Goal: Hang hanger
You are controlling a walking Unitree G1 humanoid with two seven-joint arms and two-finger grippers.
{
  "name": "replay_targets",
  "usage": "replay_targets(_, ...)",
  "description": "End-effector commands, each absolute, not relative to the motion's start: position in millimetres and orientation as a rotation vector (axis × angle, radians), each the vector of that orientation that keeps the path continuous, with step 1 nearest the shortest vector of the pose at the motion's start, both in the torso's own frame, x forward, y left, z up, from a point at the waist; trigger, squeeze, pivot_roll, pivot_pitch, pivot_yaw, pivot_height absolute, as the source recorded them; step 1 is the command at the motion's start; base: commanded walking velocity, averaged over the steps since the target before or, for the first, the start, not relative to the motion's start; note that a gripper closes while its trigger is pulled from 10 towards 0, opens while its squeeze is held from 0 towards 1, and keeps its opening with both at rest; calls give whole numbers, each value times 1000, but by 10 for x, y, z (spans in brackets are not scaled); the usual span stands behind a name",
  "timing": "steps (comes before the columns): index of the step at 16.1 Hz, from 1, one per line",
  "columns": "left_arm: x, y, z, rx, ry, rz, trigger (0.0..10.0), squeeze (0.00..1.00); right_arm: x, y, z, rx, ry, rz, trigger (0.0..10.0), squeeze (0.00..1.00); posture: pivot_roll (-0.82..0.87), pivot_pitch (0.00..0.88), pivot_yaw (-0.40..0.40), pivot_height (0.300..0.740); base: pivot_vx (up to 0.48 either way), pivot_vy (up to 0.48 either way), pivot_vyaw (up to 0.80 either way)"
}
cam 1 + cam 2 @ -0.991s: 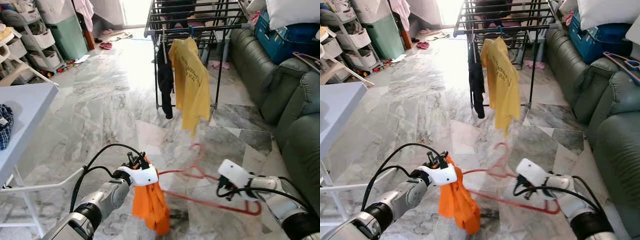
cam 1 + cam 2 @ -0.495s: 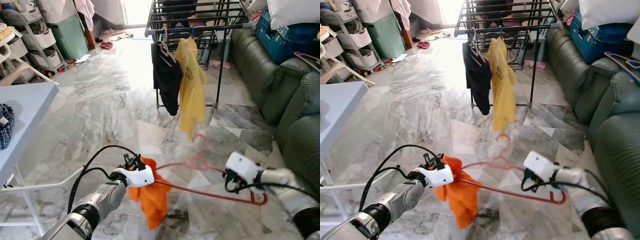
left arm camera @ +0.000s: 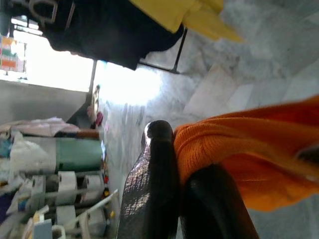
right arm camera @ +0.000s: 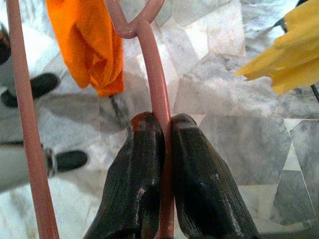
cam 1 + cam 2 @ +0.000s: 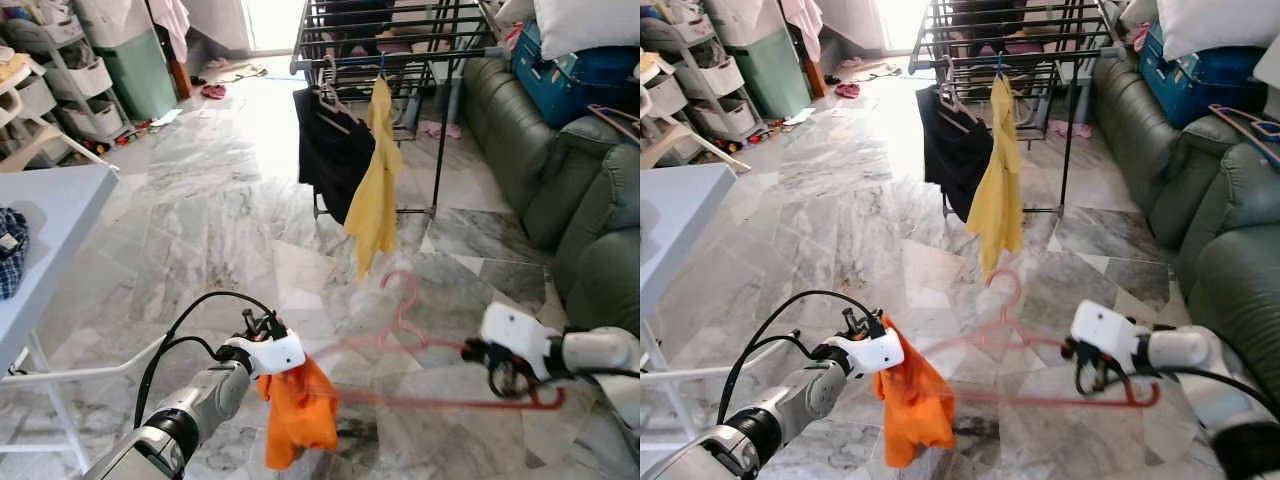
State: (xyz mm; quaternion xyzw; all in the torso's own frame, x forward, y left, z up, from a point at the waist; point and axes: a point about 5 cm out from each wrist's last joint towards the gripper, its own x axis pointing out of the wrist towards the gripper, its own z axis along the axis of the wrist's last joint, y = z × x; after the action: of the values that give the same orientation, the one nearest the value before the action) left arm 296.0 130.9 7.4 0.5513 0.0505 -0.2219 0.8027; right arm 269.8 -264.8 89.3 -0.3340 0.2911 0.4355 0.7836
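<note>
My right gripper (image 5: 1102, 372) pinches the thin pink hanger (image 5: 1040, 370) by one arm. My left gripper (image 5: 262, 352) is pressed together on the soft orange cloth (image 5: 298, 412) hanging from it. The hanger sits low over the shiny marble floor (image 5: 220, 200), well apart from the drying rack (image 5: 400, 50). I think I should lift it level, hook up, and go slowly so the floppy cloth does not slide out of my left gripper.
</note>
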Motion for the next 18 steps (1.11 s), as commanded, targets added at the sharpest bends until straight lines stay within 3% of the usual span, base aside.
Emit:
replay_targets(1, 3007, 1451, 100, 1163, 161, -411, 10000, 0, 2690, -2682, 962, -754, 628, 952, 10000, 0, -105, 0, 108, 740, 0, 0, 0)
replay_targets(3, 3017, 1517, 91, 1114, 217, -355, 10000, 0, 2694, -2653, 1074, -672, 570, 954, 10000, 0, -109, 0, 109, 740, 0, 0, 0)
replay_targets(7, 2978, 1542, 46, 974, 280, -296, 10000, 0, 2725, -2811, 1048, -752, 587, 813, 10000, 0, -120, 0, 108, 740, 0, 0, 0)
replay_targets(11, 3020, 1571, 130, 453, 336, -102, 10000, 0, 2947, -3009, 1002, -839, 526, 364, 10000, 0, -123, 0, 107, 740, 0, 0, 0)
replay_targets(13, 3025, 1574, 166, 363, 319, -78, 10000, 0, 2964, -3049, 972, -789, 508, 224, 10000, 0, -126, 0, 106, 740, 0, 0, 0)
replay_targets(15, 3007, 1527, 208, 259, 297, -95, 10000, 0, 2962, -3075, 846, -675, 462, -93, 10000, 0, -136, 0, 103, 740, 0, 0, 0)
replay_targets(18, 2975, 1335, 270, 162, 272, -198, 10000, 0, 2871, -2826, 580, -578, 460, -249, 10000, 0, -143, 0, 100, 740, 0, 0, 0)
